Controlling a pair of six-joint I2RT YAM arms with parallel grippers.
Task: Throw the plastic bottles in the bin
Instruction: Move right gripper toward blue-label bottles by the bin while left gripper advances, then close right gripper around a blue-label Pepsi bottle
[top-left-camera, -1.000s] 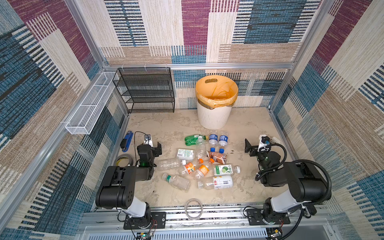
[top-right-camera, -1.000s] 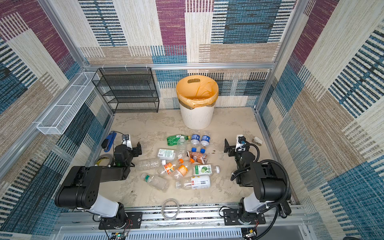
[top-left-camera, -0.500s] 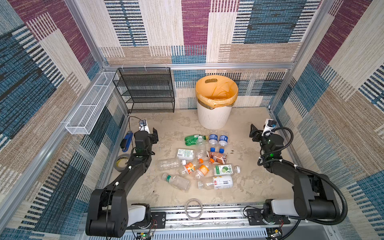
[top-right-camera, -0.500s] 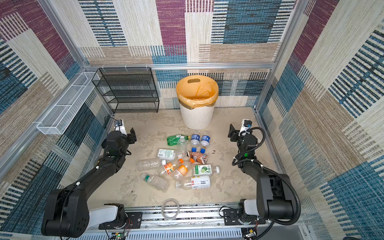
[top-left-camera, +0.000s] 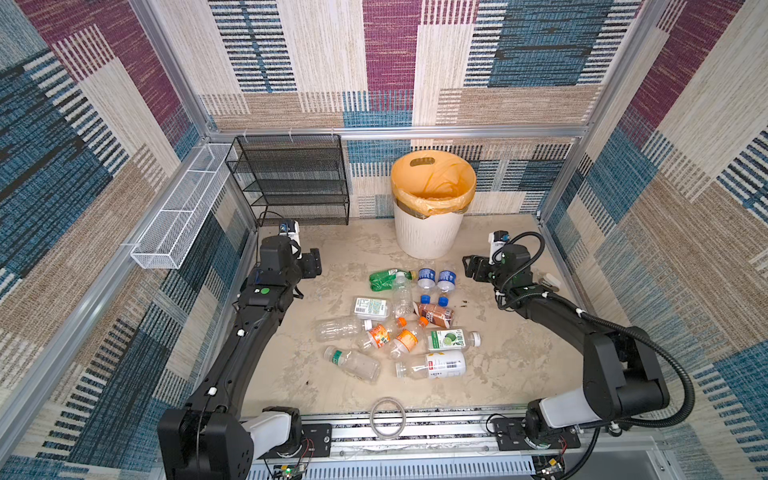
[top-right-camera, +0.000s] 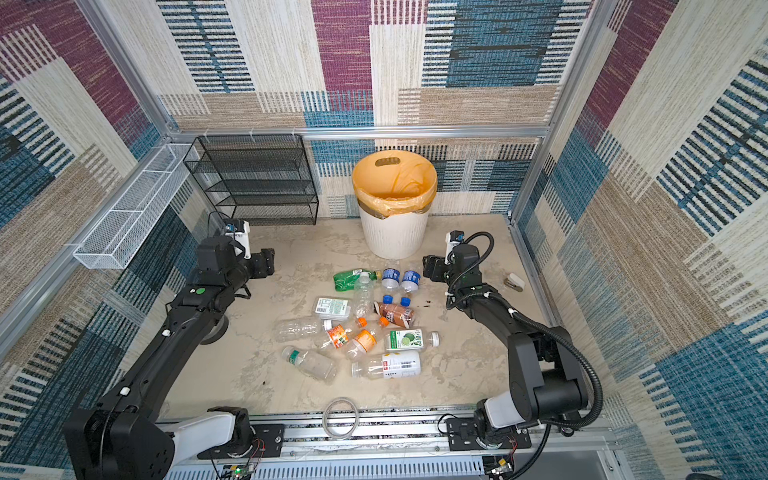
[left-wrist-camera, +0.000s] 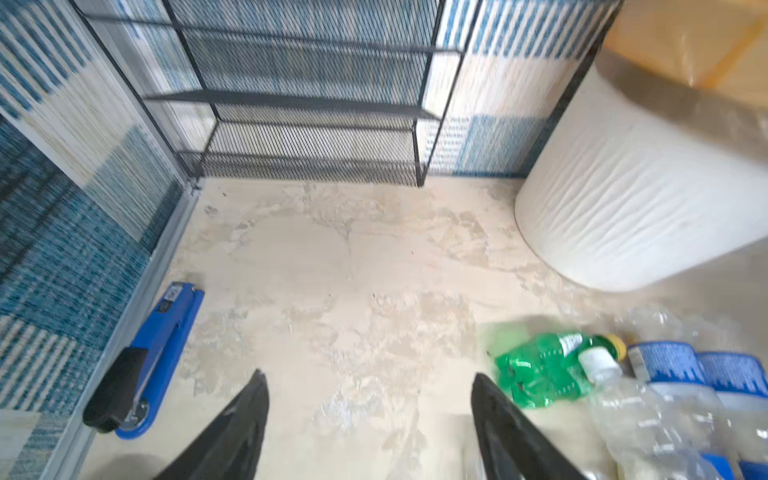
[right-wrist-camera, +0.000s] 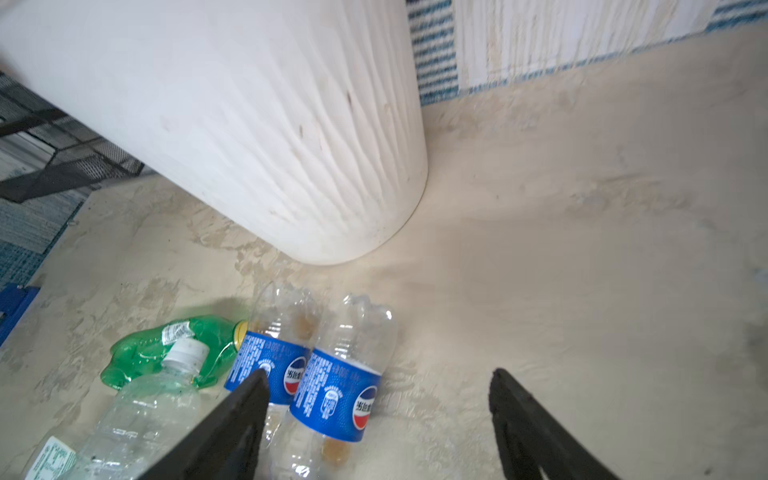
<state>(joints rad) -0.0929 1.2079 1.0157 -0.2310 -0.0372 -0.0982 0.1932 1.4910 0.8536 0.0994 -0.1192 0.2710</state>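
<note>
Status: small clear and green plastic bottles (top-left-camera: 405, 340) all lie just in front of round white ribbed bin (top-left-camera: 428, 237) | left gripper (left-wrist-camera: 369, 376), right gripper (right-wrist-camera: 378, 372) both gaping, empty | tip: right should grab blue-label bottle (right-wrist-camera: 336, 399) nearest bin, mid-body

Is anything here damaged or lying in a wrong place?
Yes. The green plastic bottle is crushed and crumpled; it lies on the floor beside two clear bottles with blue labels, in front of the white ribbed bin. The other bottles lie scattered there too, outside the bin.
</note>
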